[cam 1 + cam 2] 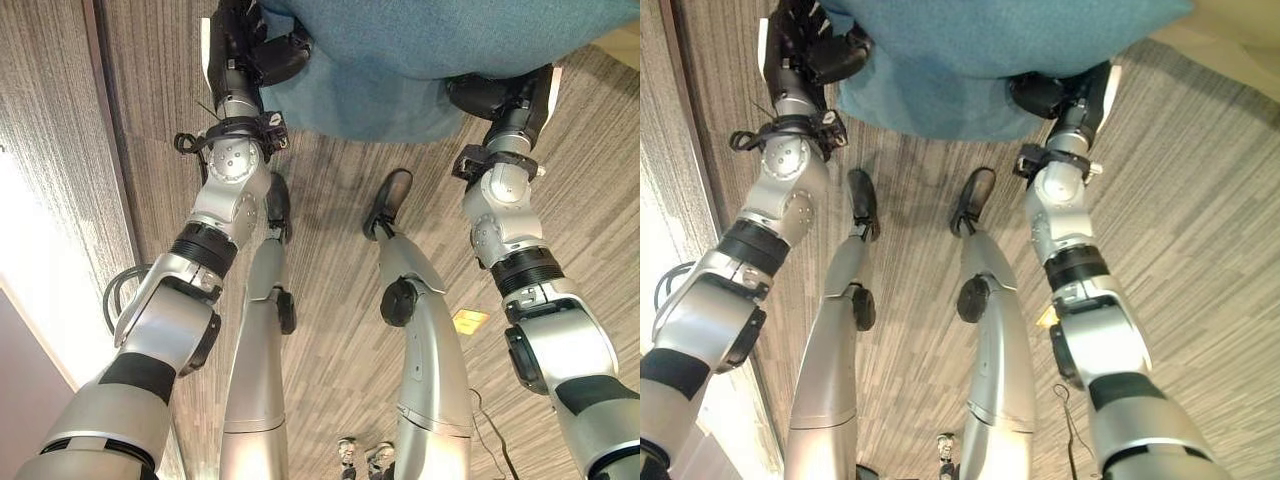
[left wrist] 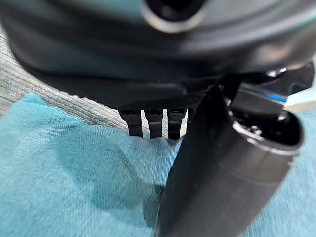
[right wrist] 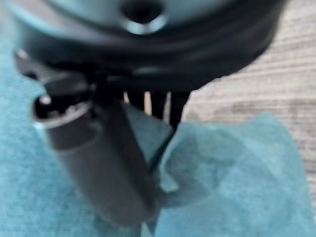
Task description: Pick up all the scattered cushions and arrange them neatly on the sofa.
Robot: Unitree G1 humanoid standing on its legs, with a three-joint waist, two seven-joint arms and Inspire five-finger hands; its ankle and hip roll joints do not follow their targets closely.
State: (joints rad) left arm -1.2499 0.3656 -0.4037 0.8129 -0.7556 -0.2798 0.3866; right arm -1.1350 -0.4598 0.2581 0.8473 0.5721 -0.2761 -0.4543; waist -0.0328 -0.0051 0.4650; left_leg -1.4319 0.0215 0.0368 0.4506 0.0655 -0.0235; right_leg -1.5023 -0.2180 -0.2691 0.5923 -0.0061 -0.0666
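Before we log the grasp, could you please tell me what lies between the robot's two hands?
The teal cushion spans the stretch between the left hand and the right hand; both eye views show it, each hand gripping an edge.

Grey-brown striped carpet floor (image 1: pixel 330 180) bears a small yellow tag (image 1: pixel 470 321).

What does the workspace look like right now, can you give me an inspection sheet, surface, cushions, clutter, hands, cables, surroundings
Surface: grey-brown carpet floor with a fine striped weave.
Job's things: one teal cushion, gripped at both of its side edges and held in front of the robot.
Clutter: a small yellow scrap on the floor.
Hands: left hand pinches the cushion's left edge; right hand pinches its right edge, with the fabric bunched at the thumb.
Cables: a dark one on the floor at the lower right, apart from the robot's own.
Surroundings: a pale strip along the floor's left side; a beige patch at the far right.
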